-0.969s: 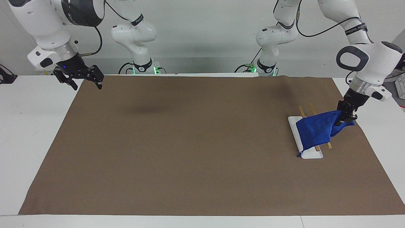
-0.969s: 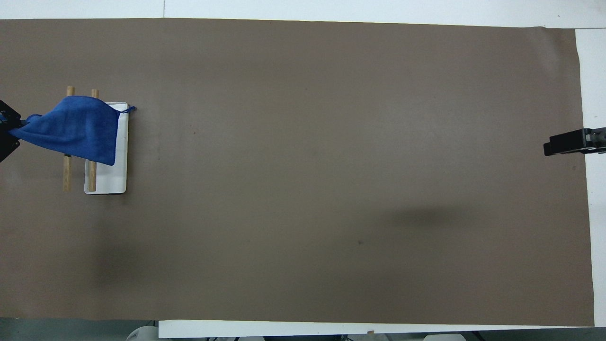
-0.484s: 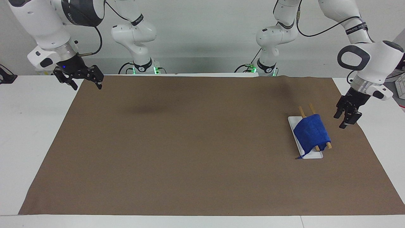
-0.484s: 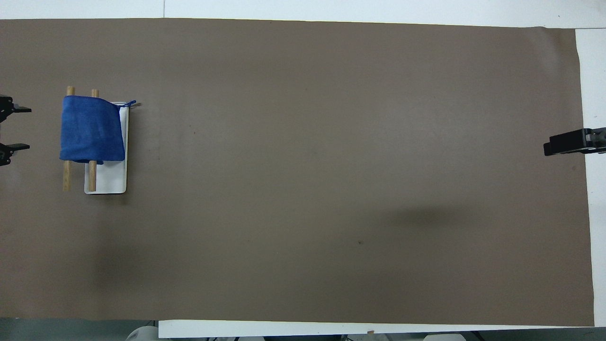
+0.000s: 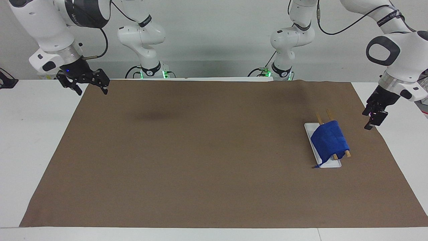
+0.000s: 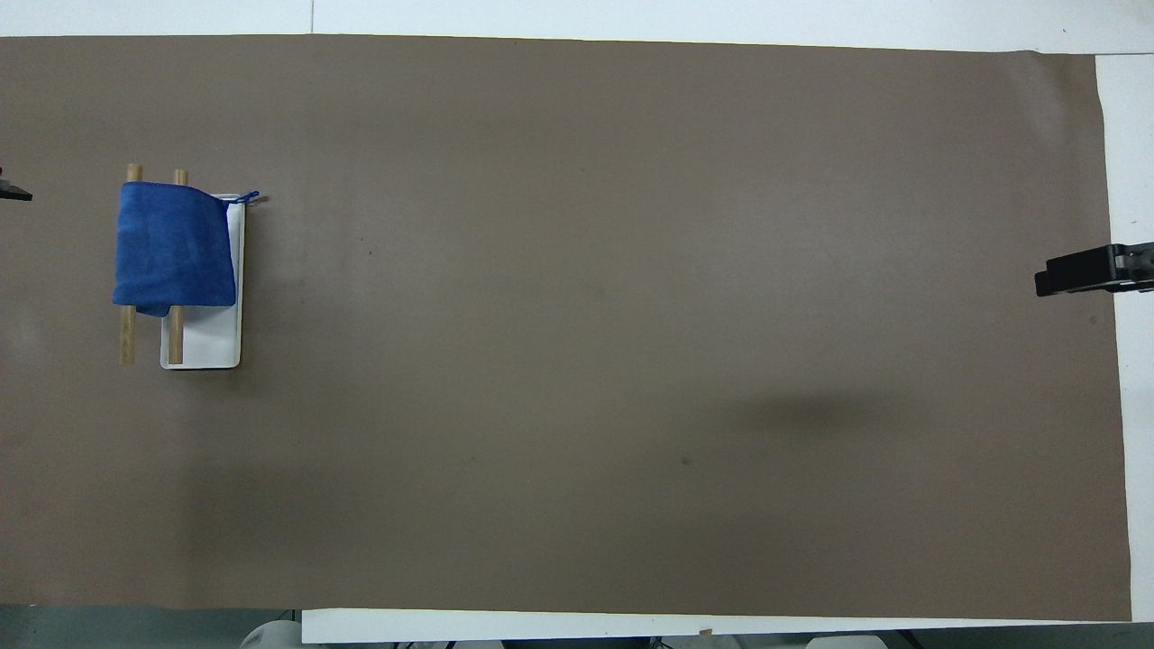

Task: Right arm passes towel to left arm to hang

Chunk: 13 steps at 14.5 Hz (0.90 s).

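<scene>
Towel (image 5: 329, 140) is draped over the two wooden rails (image 5: 347, 153) of the small rack, which stands on a white tray (image 5: 334, 163) at the left arm's end of the worktop (image 5: 200, 150). Cloth hangs down both sides of the rails, so its own weight holds it there; nothing grips it. Loop tail (image 6: 250, 196) dangles off the corner over the tray's edge, on the side farthest from the robots.

Left pincer (image 5: 374, 117) hangs in the air over the mat's edge at its own end, just beside the rack, well apart from the towel and carrying nothing. Its fingers are spread. In the overhead view only a sliver of it (image 6: 13, 192) shows at the frame edge.

Right pincer (image 5: 84, 81) waits over the mat's edge at the right arm's end, fingers spread, empty, blue light on. Parked there it's out of the way.

Judgement: hang looks done, towel sits square across both rails with no bunching that would slide it off. Only risk I see is the cloth being slightly offset along the rails toward the end farther from the robots, but it covers both.
</scene>
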Each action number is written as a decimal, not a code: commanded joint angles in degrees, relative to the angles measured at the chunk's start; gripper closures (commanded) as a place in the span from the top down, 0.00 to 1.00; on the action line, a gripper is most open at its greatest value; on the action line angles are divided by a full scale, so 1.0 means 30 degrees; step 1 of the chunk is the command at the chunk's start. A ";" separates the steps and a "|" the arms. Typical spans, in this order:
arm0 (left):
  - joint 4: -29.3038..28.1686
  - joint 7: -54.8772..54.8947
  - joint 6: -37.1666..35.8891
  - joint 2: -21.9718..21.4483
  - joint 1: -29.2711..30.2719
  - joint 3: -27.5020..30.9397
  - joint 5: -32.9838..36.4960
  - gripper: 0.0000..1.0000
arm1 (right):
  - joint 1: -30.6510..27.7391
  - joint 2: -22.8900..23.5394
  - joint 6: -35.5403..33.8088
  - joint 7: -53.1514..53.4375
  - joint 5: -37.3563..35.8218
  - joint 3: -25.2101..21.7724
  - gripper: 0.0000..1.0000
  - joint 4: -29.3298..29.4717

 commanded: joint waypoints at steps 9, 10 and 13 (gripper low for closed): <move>0.8025 1.1230 -1.3629 0.0538 -0.3172 -0.0275 0.1717 1.00 | -0.0031 -0.0025 -0.0253 0.0273 -0.0219 0.0040 1.00 0.0105; 0.7938 1.1753 -1.3600 0.0510 -0.3231 -0.0449 0.1718 1.00 | -0.0031 -0.0025 -0.0253 0.0273 -0.0219 0.0040 1.00 0.0105; 0.6858 1.2694 -1.2462 -0.0016 -0.2910 -0.0889 0.1366 1.00 | -0.0002 -0.0025 -0.0253 0.0273 -0.0219 0.0040 1.00 0.0105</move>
